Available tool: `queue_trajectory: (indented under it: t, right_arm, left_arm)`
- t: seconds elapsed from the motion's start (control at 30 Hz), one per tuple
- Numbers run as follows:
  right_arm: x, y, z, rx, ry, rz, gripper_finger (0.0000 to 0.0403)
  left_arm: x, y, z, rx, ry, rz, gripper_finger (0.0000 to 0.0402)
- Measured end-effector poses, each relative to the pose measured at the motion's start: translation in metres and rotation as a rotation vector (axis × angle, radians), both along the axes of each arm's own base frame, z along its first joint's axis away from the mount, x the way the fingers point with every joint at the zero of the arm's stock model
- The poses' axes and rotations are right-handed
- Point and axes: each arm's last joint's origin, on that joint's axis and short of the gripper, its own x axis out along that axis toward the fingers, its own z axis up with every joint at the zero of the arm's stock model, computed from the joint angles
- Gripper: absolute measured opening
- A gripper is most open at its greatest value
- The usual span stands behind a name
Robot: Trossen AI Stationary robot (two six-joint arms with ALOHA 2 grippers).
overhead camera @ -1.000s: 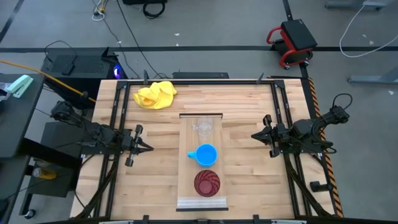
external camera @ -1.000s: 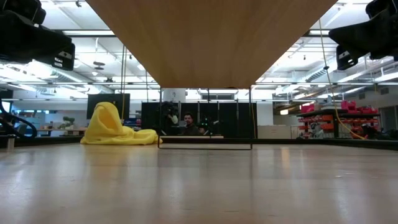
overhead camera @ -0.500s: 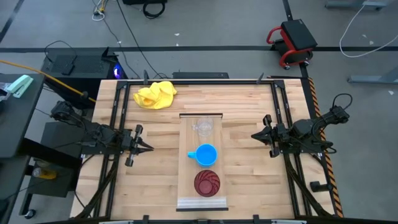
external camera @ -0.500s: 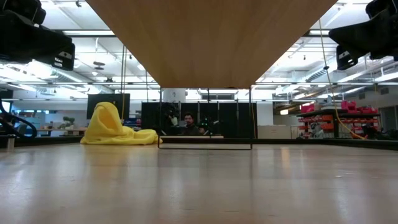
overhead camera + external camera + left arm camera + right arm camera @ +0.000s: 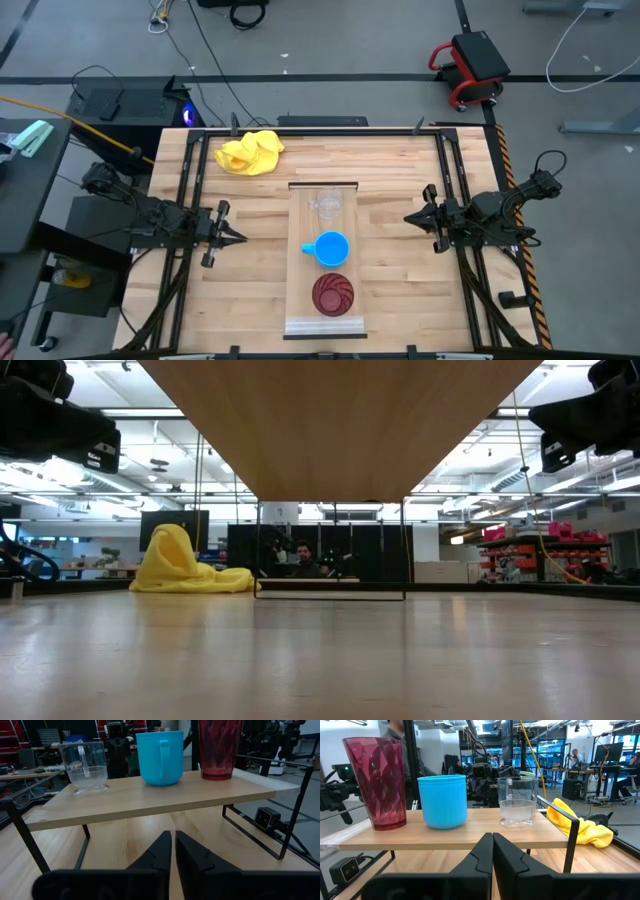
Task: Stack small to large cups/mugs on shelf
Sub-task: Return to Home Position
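Note:
Three cups stand upright in a row on the light wood shelf, a plank raised on a dark wire frame at the table's middle. The clear cup is farthest back. The blue mug stands in the middle. Nearest the front is the dark red ribbed cup. My left gripper hangs shut at the table's left side, pointing level at the shelf. At the right side, my right gripper does the same, also shut. Both touch nothing.
A crumpled yellow cloth lies at the table's far left, clear of the shelf. Bare tabletop lies between each gripper and the shelf. Dark rails run along the table's left and right sides. A person sits in the room beyond.

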Motion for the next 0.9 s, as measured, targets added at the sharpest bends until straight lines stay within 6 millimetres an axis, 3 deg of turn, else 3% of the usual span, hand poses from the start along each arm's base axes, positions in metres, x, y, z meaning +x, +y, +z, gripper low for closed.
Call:
queue_trajectory:
  t: [0.9]
  right_arm:
    - [0.0,0.0,0.0,0.0,0.0,0.0,0.0014]
  left_arm:
    - [0.0,0.0,0.0,0.0,0.0,0.0,0.0036]
